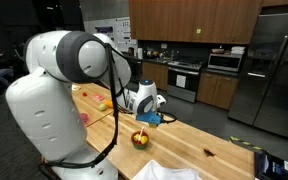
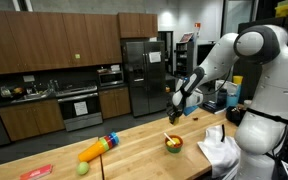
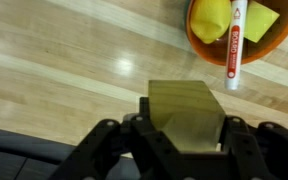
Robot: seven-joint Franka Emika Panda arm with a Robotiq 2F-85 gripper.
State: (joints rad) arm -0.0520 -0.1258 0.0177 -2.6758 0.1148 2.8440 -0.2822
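Observation:
My gripper (image 3: pixel 184 128) is shut on an olive-green wooden block (image 3: pixel 184 112), which fills the space between the two black fingers in the wrist view. I hold it in the air above the wooden countertop (image 3: pixel 54 70). Just beyond the block stands an orange bowl (image 3: pixel 275 46) holding yellow pieces (image 3: pixel 212 15), and a red-and-white marker (image 3: pixel 234 45) leans over its rim. In both exterior views the gripper (image 1: pixel 149 113) (image 2: pixel 175 111) hangs a little above the bowl (image 1: pixel 140 139) (image 2: pixel 173 144).
A long, mostly orange toy (image 2: pixel 97 149), a green ball (image 2: pixel 82 168) and a red item (image 2: pixel 36 172) lie farther along the counter. White cloth (image 2: pixel 219 150) sits near the robot base. A dark blue object (image 1: pixel 274 165) rests at the counter's end. Kitchen cabinets and a fridge stand behind.

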